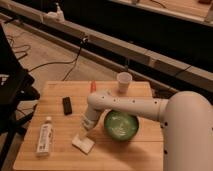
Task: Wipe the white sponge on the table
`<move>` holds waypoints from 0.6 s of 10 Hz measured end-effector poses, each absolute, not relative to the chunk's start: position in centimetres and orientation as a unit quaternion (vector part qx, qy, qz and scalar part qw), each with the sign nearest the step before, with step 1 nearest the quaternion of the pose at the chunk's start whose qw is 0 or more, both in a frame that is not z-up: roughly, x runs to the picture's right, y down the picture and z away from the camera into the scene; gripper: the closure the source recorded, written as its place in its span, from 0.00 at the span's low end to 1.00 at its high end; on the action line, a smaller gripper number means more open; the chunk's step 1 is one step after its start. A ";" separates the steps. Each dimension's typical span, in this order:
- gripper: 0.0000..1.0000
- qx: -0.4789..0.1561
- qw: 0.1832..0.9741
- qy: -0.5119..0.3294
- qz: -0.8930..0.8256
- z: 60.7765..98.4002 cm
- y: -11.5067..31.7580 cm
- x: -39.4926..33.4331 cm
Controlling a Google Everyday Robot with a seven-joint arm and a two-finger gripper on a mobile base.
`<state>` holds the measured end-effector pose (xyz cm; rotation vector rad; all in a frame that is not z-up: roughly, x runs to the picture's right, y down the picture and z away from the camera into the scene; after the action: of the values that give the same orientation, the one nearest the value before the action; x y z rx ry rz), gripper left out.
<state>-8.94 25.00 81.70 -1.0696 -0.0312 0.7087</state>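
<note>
- The light-wood tabletop [135, 155] fills the lower half of the frame.
- The white sponge [83, 143] lies flat on it, low and left of centre, just left of the green bowl [121, 124].
- The white arm [150, 107] reaches in from the lower right, bends near the frame's centre and angles down to the sponge.
- The pincer [85, 128] sits right above the sponge's upper edge, apparently touching it; how far it is open and whether it grips the sponge cannot be told.
- A white bottle [45, 138] lies on its side at lower left.
- A small black object [67, 105] rests above the bottle.
- A white paper cup [124, 81] stands near the far edge.
</note>
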 end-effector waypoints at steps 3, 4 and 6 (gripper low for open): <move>1.00 -0.463 0.825 0.021 0.324 84.7 22.3 -5.6; 1.00 -0.450 0.835 0.020 0.316 85.7 20.8 -5.8; 1.00 -0.436 0.849 -0.001 0.299 86.8 18.5 -8.5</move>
<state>-8.46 18.53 86.83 -0.9178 -0.0022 0.6290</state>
